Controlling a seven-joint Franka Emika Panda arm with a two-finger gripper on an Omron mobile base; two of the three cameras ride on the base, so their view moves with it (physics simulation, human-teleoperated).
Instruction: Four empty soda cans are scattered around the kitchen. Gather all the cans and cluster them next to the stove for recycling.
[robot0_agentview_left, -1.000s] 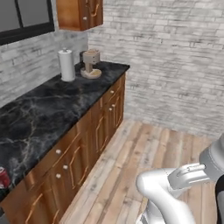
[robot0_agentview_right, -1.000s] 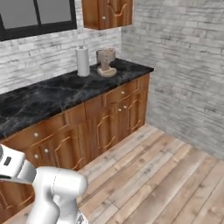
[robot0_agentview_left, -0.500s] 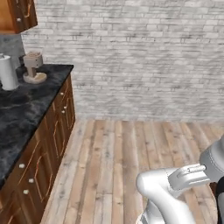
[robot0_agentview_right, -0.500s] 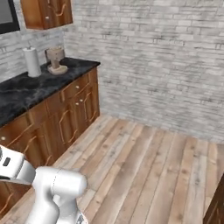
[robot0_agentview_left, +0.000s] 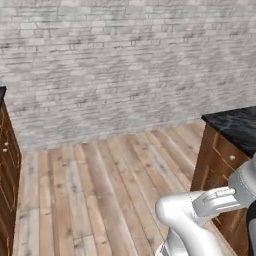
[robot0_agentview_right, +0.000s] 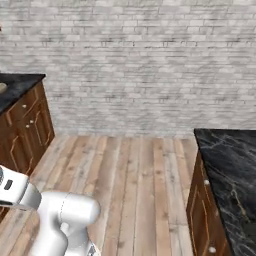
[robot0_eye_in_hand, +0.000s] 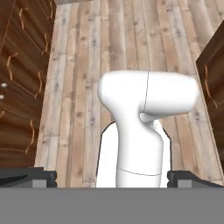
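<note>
The soda cans and the stove are out of view. My gripper is open: in the hand view its dark fingertips sit far apart at the bottom corners with nothing between them. The hand looks down at the wooden floor of the kitchen. My arm is folded low in front of the base.
A white brick wall stands ahead across open wood floor. A black marble counter on brown cabinets lies close on the right. Another counter with cabinet doors lies on the left.
The base has turned to the right, so the whole scene slid left. The left counter's paper roll left the picture, and a second counter came in at right. The gripper stayed open.
</note>
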